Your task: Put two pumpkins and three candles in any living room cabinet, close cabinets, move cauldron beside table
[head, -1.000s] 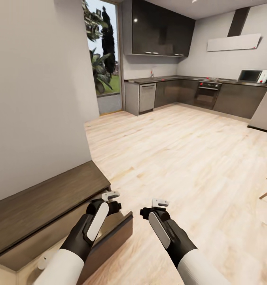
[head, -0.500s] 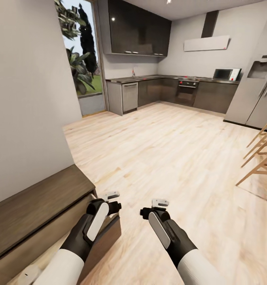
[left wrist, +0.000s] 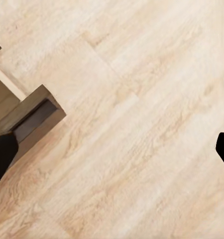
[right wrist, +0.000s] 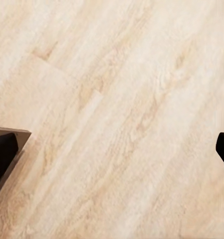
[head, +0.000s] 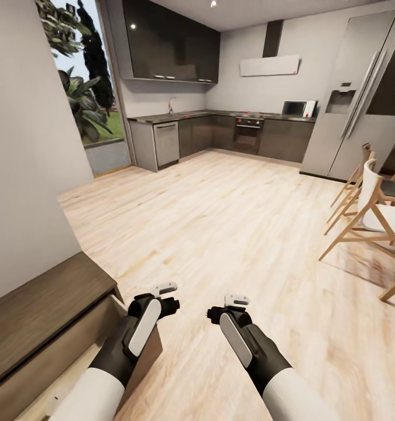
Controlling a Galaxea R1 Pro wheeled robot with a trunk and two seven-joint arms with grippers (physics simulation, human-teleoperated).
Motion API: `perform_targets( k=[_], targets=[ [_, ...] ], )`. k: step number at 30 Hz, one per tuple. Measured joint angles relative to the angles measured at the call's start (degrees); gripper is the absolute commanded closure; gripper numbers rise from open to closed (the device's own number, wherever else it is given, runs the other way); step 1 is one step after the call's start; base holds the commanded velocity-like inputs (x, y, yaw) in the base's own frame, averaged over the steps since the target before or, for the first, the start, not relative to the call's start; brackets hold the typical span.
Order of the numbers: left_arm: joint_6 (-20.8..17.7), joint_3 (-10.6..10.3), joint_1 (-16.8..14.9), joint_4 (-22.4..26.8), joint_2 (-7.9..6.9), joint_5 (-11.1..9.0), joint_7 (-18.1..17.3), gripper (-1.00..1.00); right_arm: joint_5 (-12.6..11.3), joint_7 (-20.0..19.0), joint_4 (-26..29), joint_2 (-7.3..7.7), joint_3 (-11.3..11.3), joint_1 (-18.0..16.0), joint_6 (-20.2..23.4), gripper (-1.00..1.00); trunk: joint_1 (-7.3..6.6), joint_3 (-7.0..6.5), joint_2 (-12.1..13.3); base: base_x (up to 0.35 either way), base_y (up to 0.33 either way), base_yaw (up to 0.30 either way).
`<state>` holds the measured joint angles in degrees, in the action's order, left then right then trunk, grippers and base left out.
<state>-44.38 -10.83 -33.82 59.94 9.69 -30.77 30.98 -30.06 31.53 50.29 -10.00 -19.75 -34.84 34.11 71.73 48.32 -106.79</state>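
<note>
With both the left gripper (head: 162, 297) and right gripper (head: 232, 308) spread and empty, the base best swings clear of the cabinet (head: 42, 304), low at left with a drawer (left wrist: 30, 117) open.

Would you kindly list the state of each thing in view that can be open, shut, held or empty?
cabinet: one drawer pulled open beside the left arm
left gripper: open, empty, over bare floor
right gripper: open, empty, over bare floor
fridge: doors shut
oven: door shut
</note>
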Motion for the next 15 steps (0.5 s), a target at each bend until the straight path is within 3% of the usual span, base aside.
perform_targets(
  k=[15],
  targets=[
    [0.0, 0.3, 0.0, 0.0, 0.00, 0.0, 0.1, -1.00, 0.0, 0.0, 0.0, 0.00, 0.0, 0.0, 0.0, -1.00, 0.00, 0.00, 0.0, 0.000, 0.000, -0.276]
  ],
)
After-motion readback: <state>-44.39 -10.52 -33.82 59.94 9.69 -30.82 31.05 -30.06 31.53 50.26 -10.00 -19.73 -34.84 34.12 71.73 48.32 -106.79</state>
